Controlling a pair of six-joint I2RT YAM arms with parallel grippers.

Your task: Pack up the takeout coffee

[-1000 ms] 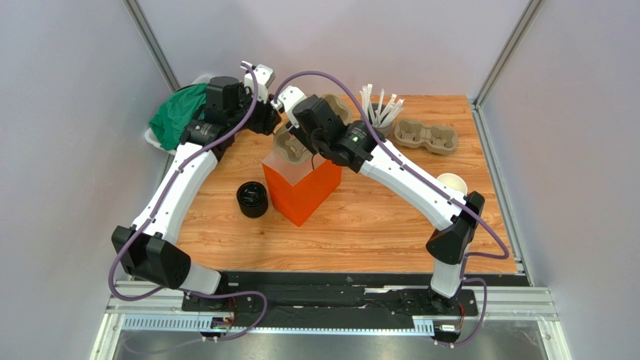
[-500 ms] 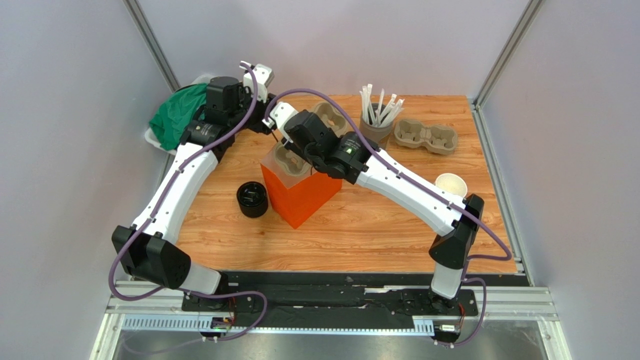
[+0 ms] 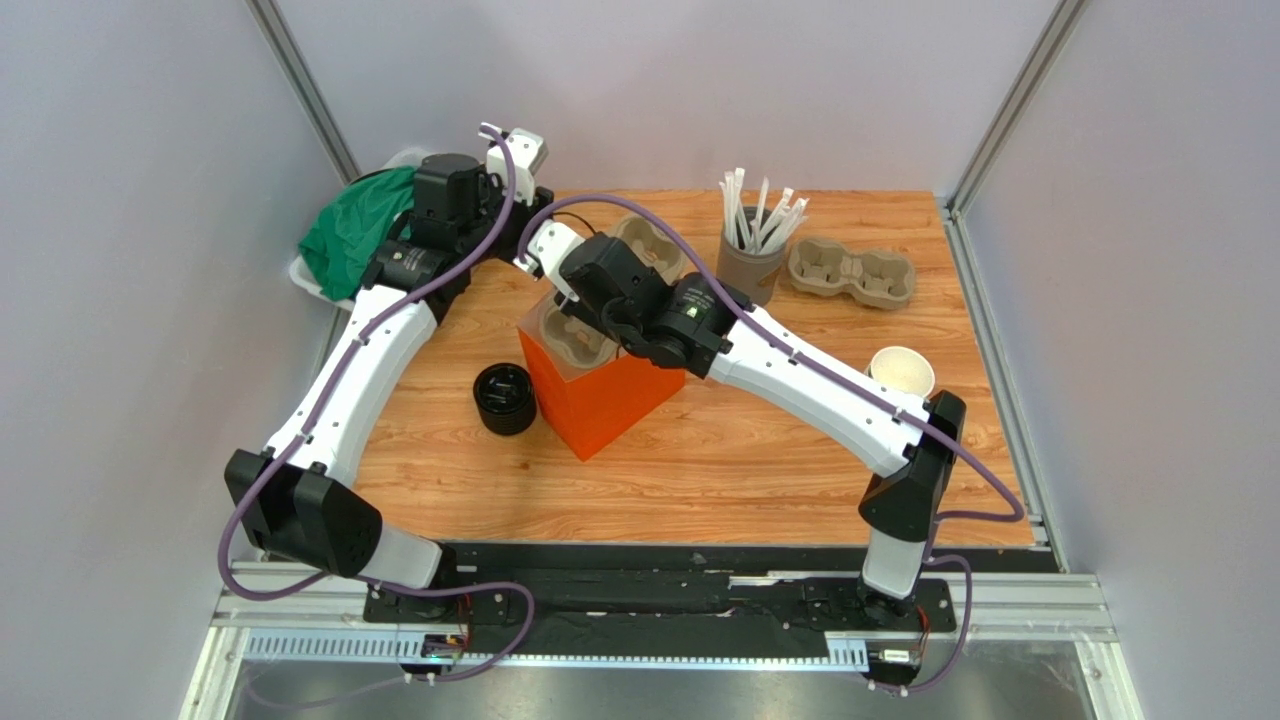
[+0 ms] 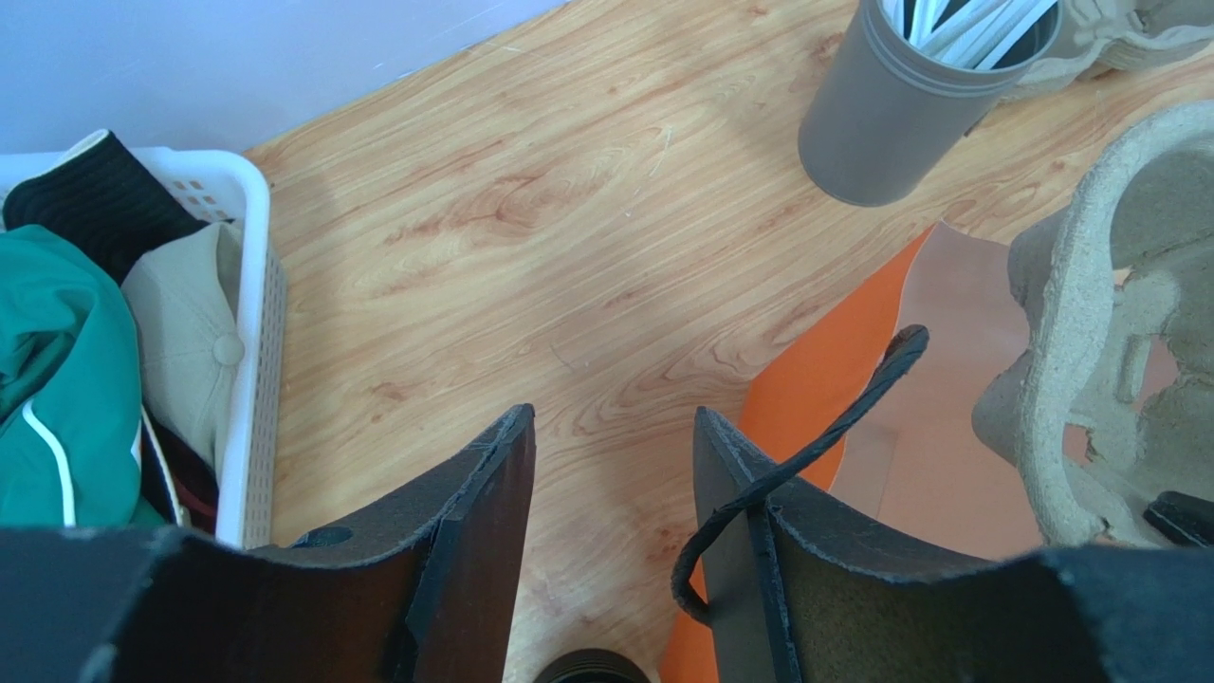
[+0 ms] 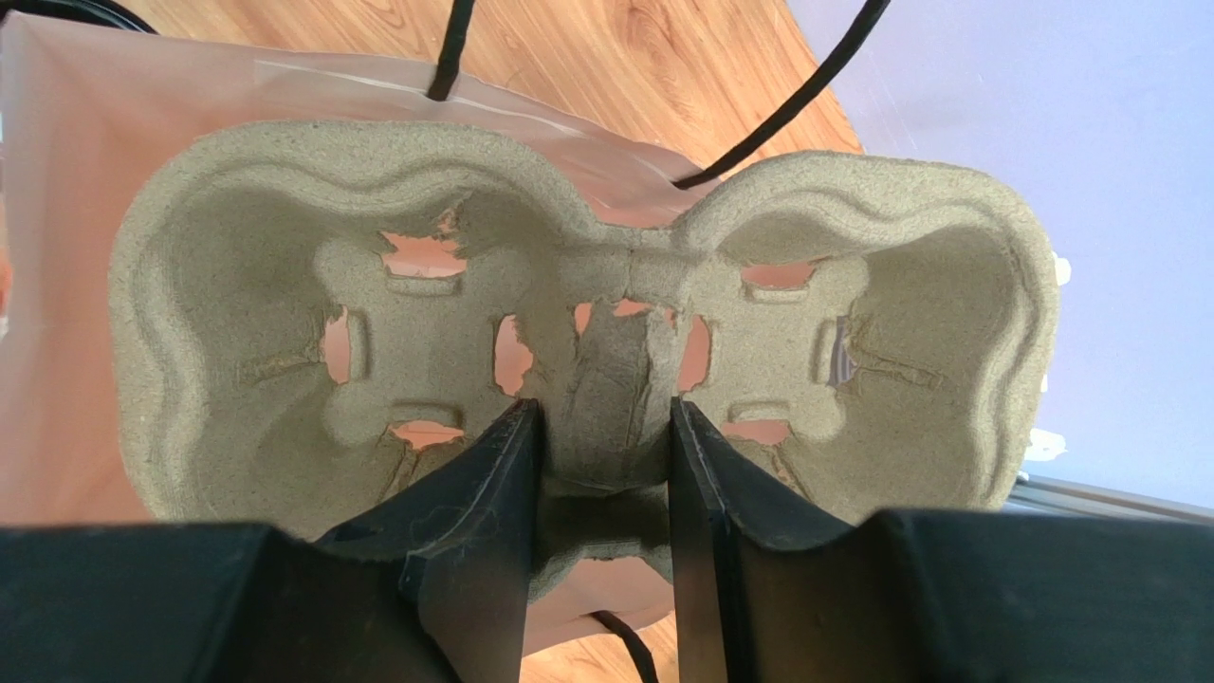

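The task is judged to be at an early stage. A moulded pulp cup carrier is grasped by the right gripper, whose two fingers are pressed on the middle ridge between the two cup holes. The carrier is held tilted at the open mouth of the orange bag. Whether its lower edge has entered the bag cannot be told, and it is not seen to rest at the bottom.

The left gripper is found at the far-left corner of the bag, with its jaws apart and nothing clamped between them. One black handle cord of the bag is laid across one of its fingers. The bag is probably steadied in this way, but this cannot be said for sure.

The takeout coffee itself is not packed. The tan ribbed cup, white inside and with no lid on it, is standing to the right of the bag, well apart from it, near the elbow of the right arm. A stack of black lids is standing just beside the bag on its left. Neither of them is touched.

The following is judged to be left: the carrier must be lowered into the bag and released, a lid must be fitted on the cup, and the closed cup must be set into one hole of the carrier.
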